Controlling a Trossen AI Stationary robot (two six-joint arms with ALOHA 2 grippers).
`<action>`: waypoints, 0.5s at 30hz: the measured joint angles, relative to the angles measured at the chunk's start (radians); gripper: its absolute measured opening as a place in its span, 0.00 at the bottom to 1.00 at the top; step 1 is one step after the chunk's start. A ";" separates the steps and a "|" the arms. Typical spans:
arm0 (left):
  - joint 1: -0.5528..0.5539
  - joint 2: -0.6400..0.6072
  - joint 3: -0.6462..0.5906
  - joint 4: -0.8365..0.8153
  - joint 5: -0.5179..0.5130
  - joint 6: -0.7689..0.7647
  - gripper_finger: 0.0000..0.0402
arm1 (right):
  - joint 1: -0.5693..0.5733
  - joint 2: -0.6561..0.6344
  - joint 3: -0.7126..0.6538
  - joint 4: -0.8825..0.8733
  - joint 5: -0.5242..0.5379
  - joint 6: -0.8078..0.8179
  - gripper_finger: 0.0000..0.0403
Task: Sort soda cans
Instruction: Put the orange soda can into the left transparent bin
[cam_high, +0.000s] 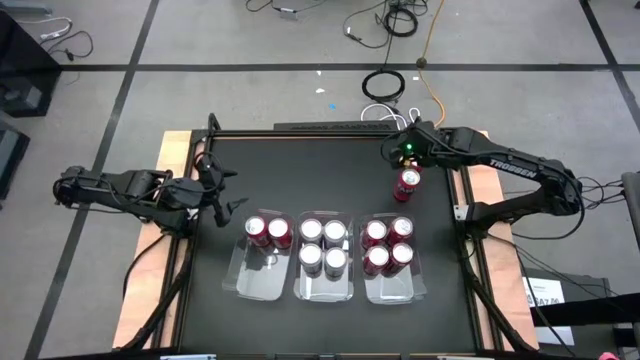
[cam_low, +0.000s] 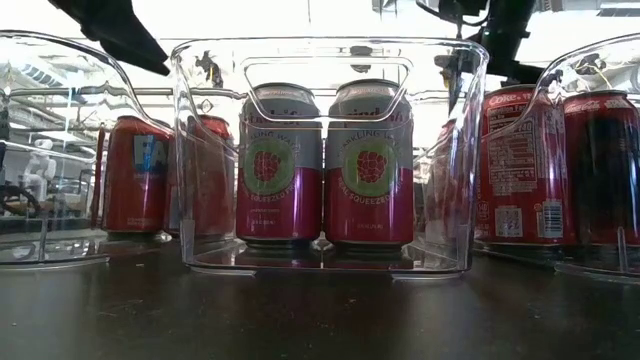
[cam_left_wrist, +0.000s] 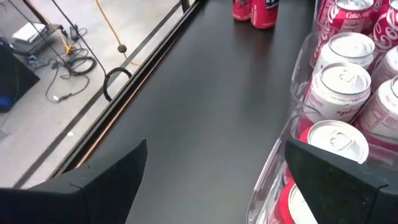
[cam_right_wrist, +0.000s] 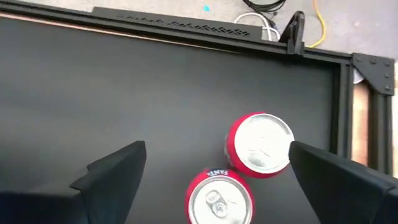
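Note:
Three clear trays stand side by side mid-table. The left tray (cam_high: 262, 268) holds two red cans (cam_high: 268, 230) at its far end. The middle tray (cam_high: 324, 285) holds several silver-topped cans (cam_high: 323, 245), pink-and-grey in the low view (cam_low: 325, 165). The right tray (cam_high: 392, 285) holds several red cans (cam_high: 388, 245). Two loose red cans (cam_high: 406, 184) stand upright on the mat near the far right corner (cam_right_wrist: 260, 144) (cam_right_wrist: 221, 198). My right gripper (cam_high: 408, 152) (cam_right_wrist: 217, 149) hovers open just beyond and above them. My left gripper (cam_high: 228, 196) (cam_left_wrist: 216, 149) is open left of the trays.
A black mat (cam_high: 300, 170) covers the table inside a dark frame (cam_high: 300, 132), with wooden edges at the sides. Bare mat lies between the trays and the far edge. Cables (cam_high: 385, 85) lie on the floor beyond the table.

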 joint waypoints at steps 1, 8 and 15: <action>0.000 0.000 0.000 0.000 0.000 0.014 0.97 | 0.000 0.000 0.000 -0.001 -0.020 0.000 0.98; 0.000 0.011 0.000 0.001 -0.029 0.019 0.97 | 0.000 0.024 -0.001 -0.097 -0.035 0.050 0.98; 0.000 0.016 0.000 0.000 -0.083 0.019 0.97 | 0.000 0.028 -0.001 -0.076 -0.023 0.157 0.99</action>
